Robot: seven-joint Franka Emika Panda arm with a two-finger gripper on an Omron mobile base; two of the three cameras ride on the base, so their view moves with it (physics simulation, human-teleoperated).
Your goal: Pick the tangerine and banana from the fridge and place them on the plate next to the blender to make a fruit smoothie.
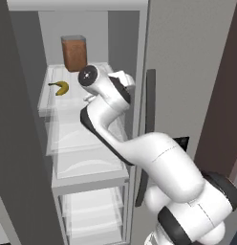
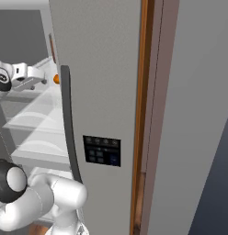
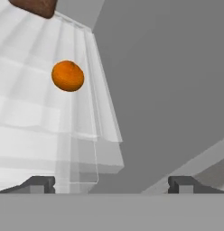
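The fridge (image 1: 25,143) stands open, and my arm reaches in at its upper white shelf (image 1: 53,103). The banana (image 1: 59,87), yellow with dark tips, lies on that shelf's left side. The tangerine (image 3: 67,76) sits on the same shelf, ahead of my gripper (image 3: 111,184) and to the upper left in the hand view, well apart from it. An orange sliver of the tangerine (image 2: 56,79) peeks past the door edge. The gripper is open, with nothing between its fingertips (image 3: 39,183). The plate and the blender are out of view.
A brown container (image 1: 73,52) stands at the back of the upper shelf. The grey fridge door (image 2: 102,69) with its long dark handle (image 2: 70,133) and black dispenser panel (image 2: 102,150) stands close on the right. More translucent shelves (image 1: 89,165) lie below.
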